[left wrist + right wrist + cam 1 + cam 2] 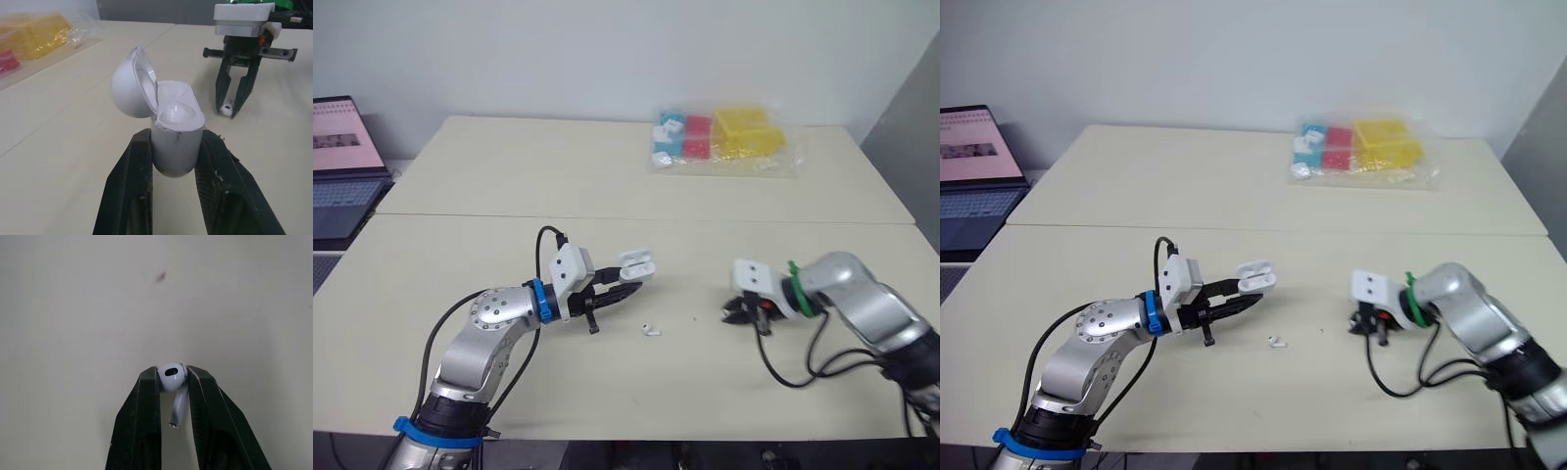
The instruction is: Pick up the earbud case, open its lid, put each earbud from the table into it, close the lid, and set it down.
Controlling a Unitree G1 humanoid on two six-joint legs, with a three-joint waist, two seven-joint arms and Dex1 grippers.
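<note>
A pale counter carries everything. At its far left edge sits an open laptop, its screen writing too small to read. A clear plastic bag of blue, red and yellow blocks lies at the back. The left gripper has its jaws clamped on the white earbud case, held above the counter with its lid flipped open. The right gripper is low at the counter, its jaws pinching one earbud. A second earbud lies loose between the arms.
</note>
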